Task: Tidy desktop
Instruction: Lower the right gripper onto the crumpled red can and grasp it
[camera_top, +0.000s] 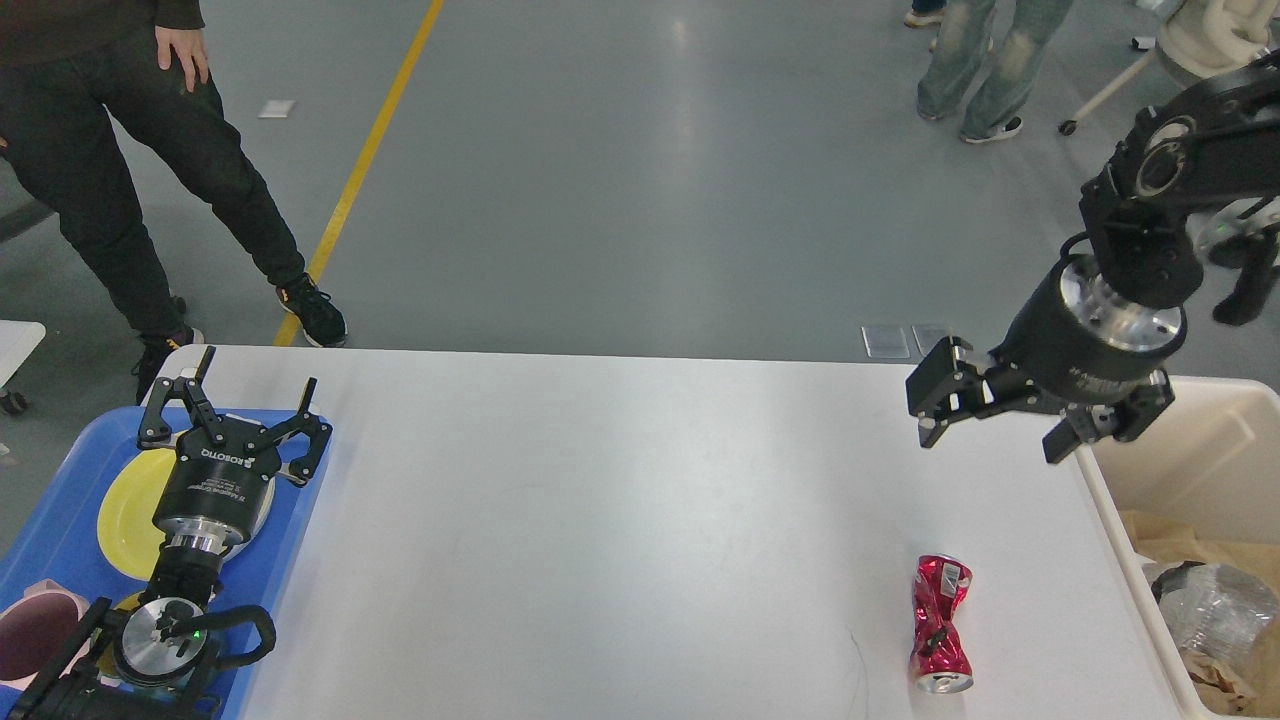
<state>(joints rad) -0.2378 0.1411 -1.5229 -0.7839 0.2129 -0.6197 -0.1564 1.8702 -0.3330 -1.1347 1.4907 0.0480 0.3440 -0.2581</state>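
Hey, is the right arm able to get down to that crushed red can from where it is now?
Probably yes. The right gripper hangs open above the desktop, and nothing lies between it and the red can.

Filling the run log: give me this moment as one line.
left pincer open over blue tray | right pincer open, empty, above desktop | crushed red can on desktop near bin

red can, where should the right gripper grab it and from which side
Probably at the pinched waist of the red can, coming straight down from above. It lies on its side on the desktop, crushed narrow in the middle, long axis running near to far. The right gripper, open above and beyond it, should close its fingers across that waist, left to right.
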